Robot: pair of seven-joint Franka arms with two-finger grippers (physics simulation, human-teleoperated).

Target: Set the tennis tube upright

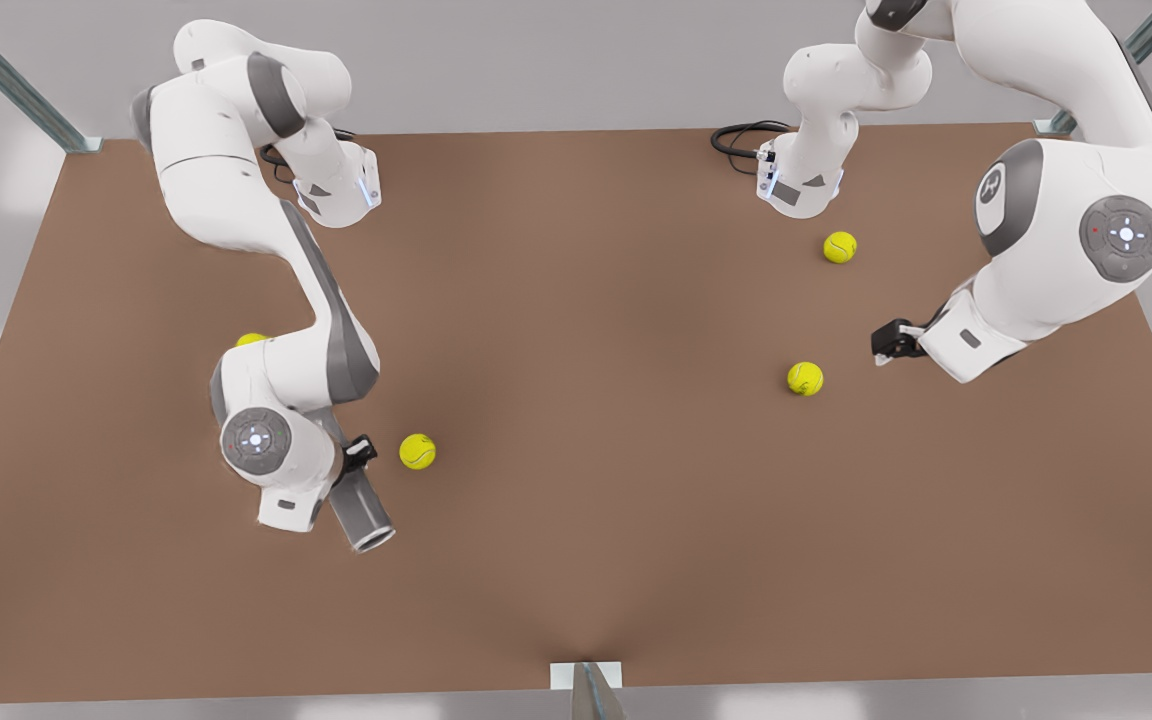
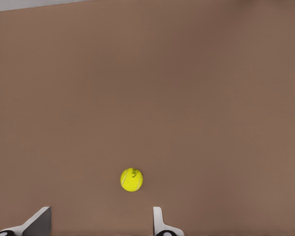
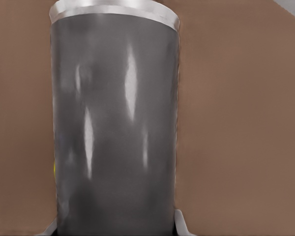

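Observation:
The tennis tube [image 1: 361, 512] is a grey cylinder with a silver rim, lying tilted near the table's front at the front view's left, rim end toward the front edge. My right gripper [image 1: 351, 468] is shut on it; in the right wrist view the tennis tube [image 3: 115, 128] stands between the fingers [image 3: 183, 223], which press against its sides. My left gripper [image 1: 886, 345] hangs at the front view's right, open with nothing between its fingers [image 2: 160, 223], above a yellow-green tennis ball [image 2: 132, 179].
The brown table [image 1: 586, 560] carries tennis balls: one beside the tube [image 1: 417, 451], one half hidden behind the right arm [image 1: 251, 339], two on the other side [image 1: 805, 378] [image 1: 839, 247]. Both arm bases stand at the back.

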